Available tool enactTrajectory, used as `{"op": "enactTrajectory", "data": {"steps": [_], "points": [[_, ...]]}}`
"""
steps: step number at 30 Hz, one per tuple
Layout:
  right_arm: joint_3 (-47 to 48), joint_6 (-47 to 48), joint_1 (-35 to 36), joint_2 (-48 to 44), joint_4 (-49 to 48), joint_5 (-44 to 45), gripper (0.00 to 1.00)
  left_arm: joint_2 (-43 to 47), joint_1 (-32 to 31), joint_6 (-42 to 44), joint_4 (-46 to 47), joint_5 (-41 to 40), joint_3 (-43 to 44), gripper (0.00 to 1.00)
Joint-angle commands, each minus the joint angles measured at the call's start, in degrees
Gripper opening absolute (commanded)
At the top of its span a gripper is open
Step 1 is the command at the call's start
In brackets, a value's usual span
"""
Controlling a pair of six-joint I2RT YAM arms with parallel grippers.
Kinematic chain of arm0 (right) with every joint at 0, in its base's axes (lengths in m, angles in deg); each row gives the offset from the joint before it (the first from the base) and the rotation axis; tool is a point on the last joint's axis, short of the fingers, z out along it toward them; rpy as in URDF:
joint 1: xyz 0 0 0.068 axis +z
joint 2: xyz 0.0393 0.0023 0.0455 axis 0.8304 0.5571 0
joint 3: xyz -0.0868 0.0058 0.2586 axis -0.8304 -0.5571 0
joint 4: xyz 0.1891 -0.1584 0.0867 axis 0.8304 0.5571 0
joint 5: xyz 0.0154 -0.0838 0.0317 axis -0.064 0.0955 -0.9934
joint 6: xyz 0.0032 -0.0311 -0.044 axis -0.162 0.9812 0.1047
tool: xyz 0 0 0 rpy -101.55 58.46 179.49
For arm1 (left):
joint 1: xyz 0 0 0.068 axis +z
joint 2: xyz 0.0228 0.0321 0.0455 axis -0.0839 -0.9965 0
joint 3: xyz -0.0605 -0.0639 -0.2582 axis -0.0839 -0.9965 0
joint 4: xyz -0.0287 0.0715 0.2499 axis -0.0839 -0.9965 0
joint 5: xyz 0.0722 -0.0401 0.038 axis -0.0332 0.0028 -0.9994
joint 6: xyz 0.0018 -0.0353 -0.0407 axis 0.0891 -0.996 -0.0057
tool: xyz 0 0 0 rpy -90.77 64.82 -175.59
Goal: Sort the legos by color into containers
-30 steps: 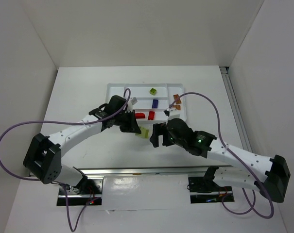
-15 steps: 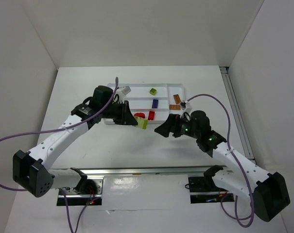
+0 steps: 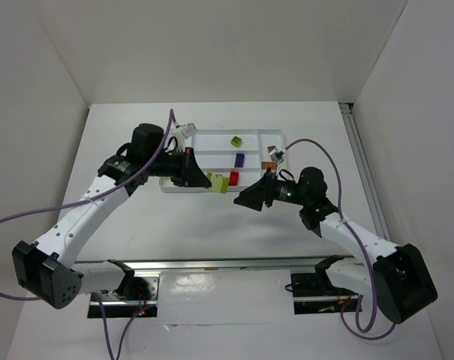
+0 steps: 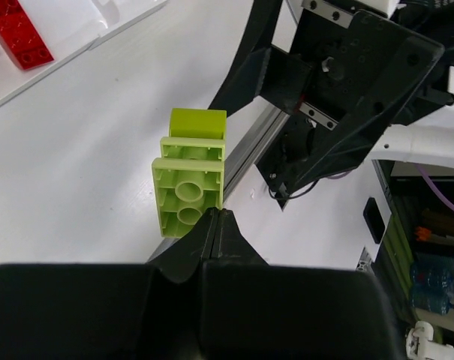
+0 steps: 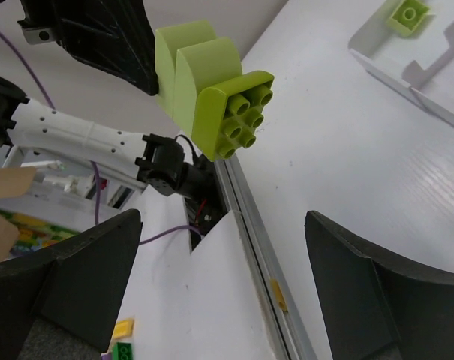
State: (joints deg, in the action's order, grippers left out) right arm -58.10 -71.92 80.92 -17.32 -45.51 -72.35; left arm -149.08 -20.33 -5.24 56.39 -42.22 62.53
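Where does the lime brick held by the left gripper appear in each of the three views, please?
Top external: lime brick at centre, by the near edge of the white tray.
Left wrist: centre, underside showing.
Right wrist: upper middle, studs showing.
Shared landmark: the white tray, top left in left wrist, top right in right wrist.

Top view count: 2 green bricks [image 3: 220, 184], 1 red brick [image 3: 233, 178], 1 blue brick [image 3: 239, 159]. Orange bricks [image 3: 269, 165] partly hidden, number uncertain. 1 white tray [image 3: 211, 142]; 2 robot arms [image 3: 91, 206].
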Motion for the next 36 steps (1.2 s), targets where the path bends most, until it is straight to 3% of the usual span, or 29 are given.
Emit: {"op": "enactTrajectory", "data": {"steps": [1, 9, 22, 25, 27, 30, 36], "points": [[0.5, -1.5, 1.1, 1.8, -11.0, -4.2, 0.96, 1.9, 0.7, 1.5, 0.7, 3.8, 2.4, 0.00], [1.1, -5.2, 1.8, 9.2, -22.9, -8.5, 0.99, 3.0, 0.7, 1.5, 1.8, 8.1, 2.4, 0.00], [5.6, -9.4, 4.0, 17.3, -32.7, -10.2, 0.99, 3.5, 0.7, 1.5, 2.8, 9.9, 1.3, 0.00], [6.8, -11.0, 4.0, 18.9, -35.3, -10.2, 0.93, 4.0, 0.7, 1.5, 2.8, 9.9, 0.8, 0.00], [7.5, -11.7, 4.0, 19.5, -36.1, -10.2, 0.81, 4.0, 0.7, 1.5, 2.8, 9.9, 0.8, 0.00], [7.5, -13.0, 4.0, 20.0, -37.6, -9.6, 0.70, 4.0, 0.7, 1.5, 2.8, 9.9, 0.8, 0.00], [8.0, -13.0, 4.0, 19.5, -37.0, -9.6, 0.68, 4.0, 0.7, 1.5, 2.8, 9.9, -0.3, 0.00]]}}
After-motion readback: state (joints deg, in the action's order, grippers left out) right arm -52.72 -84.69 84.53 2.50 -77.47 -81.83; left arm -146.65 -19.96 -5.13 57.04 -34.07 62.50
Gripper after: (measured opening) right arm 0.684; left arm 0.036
